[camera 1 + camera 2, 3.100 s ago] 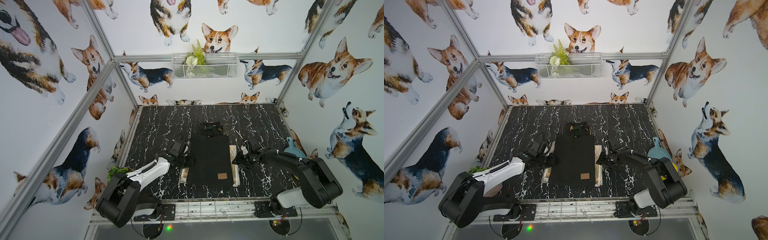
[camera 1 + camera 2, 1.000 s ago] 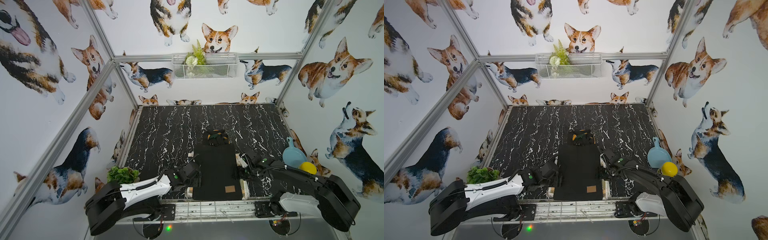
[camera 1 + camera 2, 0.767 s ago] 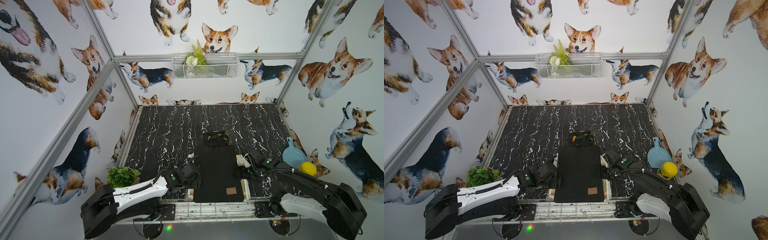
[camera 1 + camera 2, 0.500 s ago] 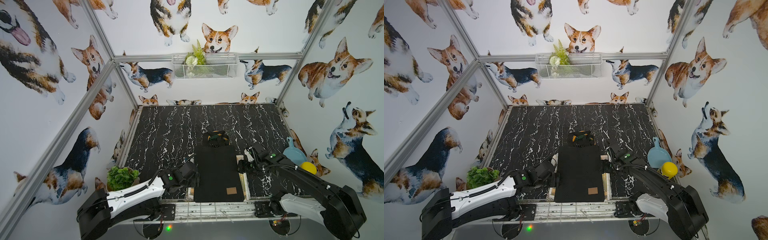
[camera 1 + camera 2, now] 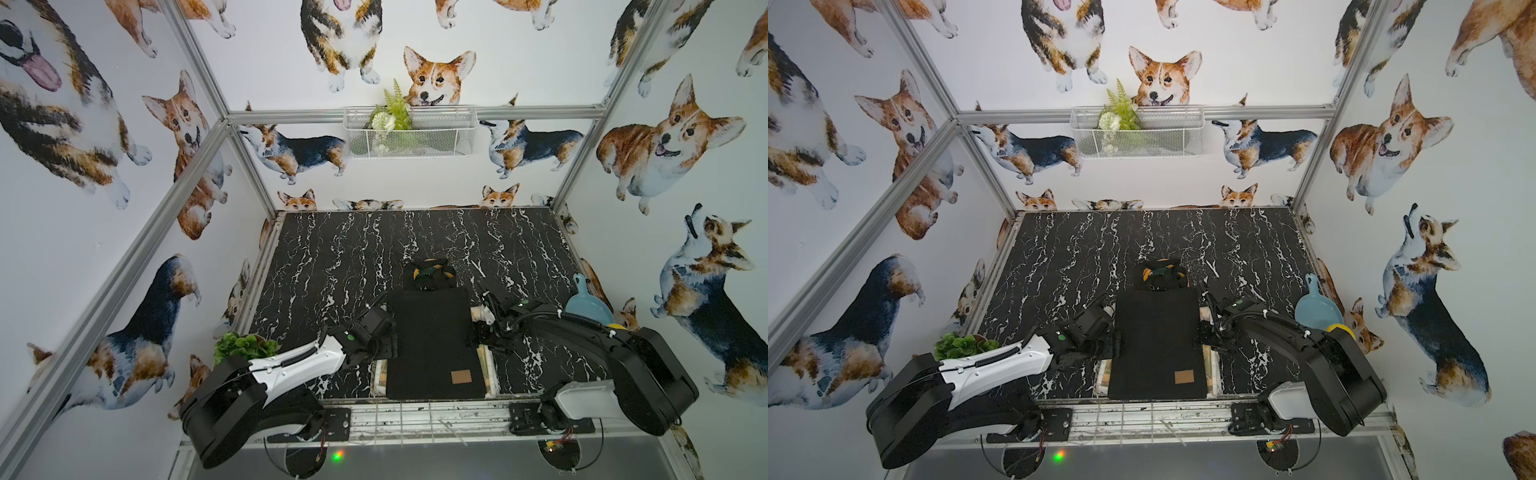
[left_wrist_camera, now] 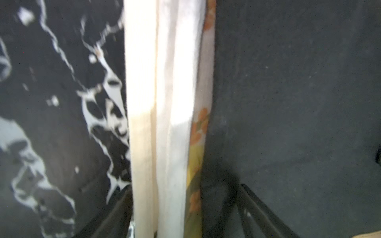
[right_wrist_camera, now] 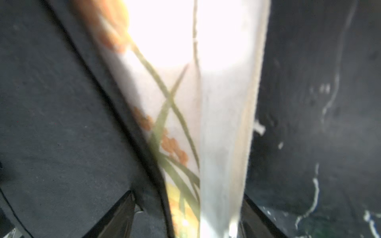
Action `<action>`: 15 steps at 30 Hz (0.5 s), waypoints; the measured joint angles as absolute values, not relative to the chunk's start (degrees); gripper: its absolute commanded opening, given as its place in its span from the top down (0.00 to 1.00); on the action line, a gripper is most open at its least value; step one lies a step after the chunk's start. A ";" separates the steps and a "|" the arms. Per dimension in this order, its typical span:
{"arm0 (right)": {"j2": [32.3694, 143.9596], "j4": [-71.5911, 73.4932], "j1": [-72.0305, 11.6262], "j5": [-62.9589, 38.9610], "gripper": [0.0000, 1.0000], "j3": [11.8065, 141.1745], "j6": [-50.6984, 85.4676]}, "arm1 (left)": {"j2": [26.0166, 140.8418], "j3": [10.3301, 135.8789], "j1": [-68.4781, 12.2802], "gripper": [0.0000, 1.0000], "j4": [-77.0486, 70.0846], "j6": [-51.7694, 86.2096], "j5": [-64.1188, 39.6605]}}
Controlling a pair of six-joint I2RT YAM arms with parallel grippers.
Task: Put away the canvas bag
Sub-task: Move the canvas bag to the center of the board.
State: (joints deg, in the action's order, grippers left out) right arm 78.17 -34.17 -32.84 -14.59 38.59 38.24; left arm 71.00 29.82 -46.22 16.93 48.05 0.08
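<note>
The left gripper has its jaws spread apart, straddling the cream edge of the canvas bag, a strip printed with orange flowers. One finger is over the marble table, the other over the bag's black top face. The right gripper does the same on the opposite long side: jaws apart, cream edge between them. Both wrists sit low, fingers pointing down at the bag's sides around the middle of its length. The left arm's white forearm runs diagonally from its base at the near left. The right arm's black forearm reaches across from a bent elbow at the near right. The bag lies flat at the table's near middle — its brown patch toward the front edge, a dark bundle just beyond its far end. A blue scoop sits by the right wall.
</note>
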 measured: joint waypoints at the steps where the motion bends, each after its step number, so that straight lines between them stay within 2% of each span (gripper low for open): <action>1: 79.24 -34.22 -32.58 -14.39 0.25 39.48 38.04 | 71.61 30.15 -45.30 0.21 16.56 47.66 -0.27; 9: 89.06 -34.28 -30.02 -12.14 0.25 48.56 35.14 | 79.22 35.59 -36.80 0.23 14.50 41.95 -4.49; 15: 94.00 -34.54 -26.61 -12.80 0.25 53.54 32.91 | 83.81 39.40 -33.78 0.24 13.74 39.33 -6.68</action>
State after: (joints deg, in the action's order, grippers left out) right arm 94.00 -34.54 -26.61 -12.80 53.54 32.91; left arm 83.81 39.40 -33.78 13.74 39.33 -6.68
